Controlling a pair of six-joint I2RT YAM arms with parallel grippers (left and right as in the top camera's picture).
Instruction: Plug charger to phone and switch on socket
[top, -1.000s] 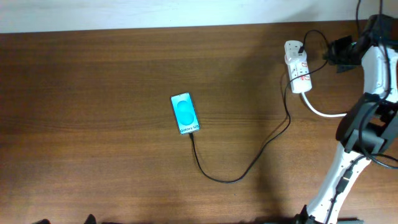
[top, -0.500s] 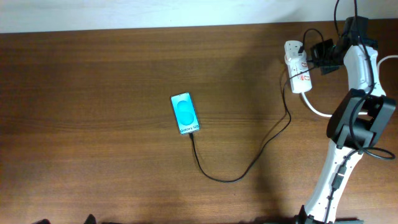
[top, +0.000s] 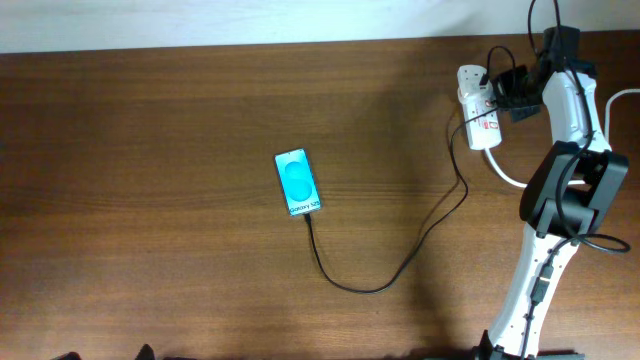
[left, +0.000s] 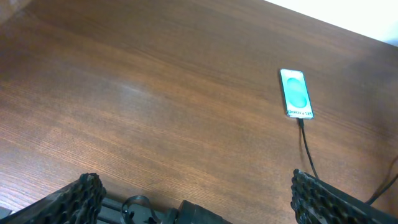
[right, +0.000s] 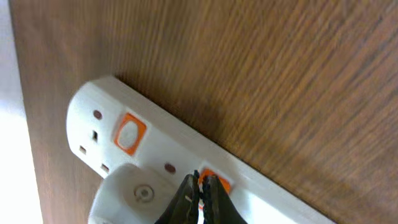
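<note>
The phone (top: 298, 182) with its cyan screen lies at mid-table; it also shows in the left wrist view (left: 295, 94). The thin black charger cable (top: 385, 280) runs from the phone's lower end in a loop up to the white socket strip (top: 478, 110) at the back right. My right gripper (top: 505, 88) is shut, its tips (right: 202, 180) pressed on an orange switch (right: 217, 182) of the strip (right: 155, 140), beside a white plug (right: 134, 193). My left gripper (left: 193, 199) is open and empty near the front edge.
A thick white cord (top: 520, 180) leaves the strip to the right, under the right arm. A second orange switch (right: 129, 133) sits at the strip's end. The table's back edge meets a white wall (top: 250, 20).
My right gripper has moved left from beside the strip onto it. The phone and left arm have not moved.
</note>
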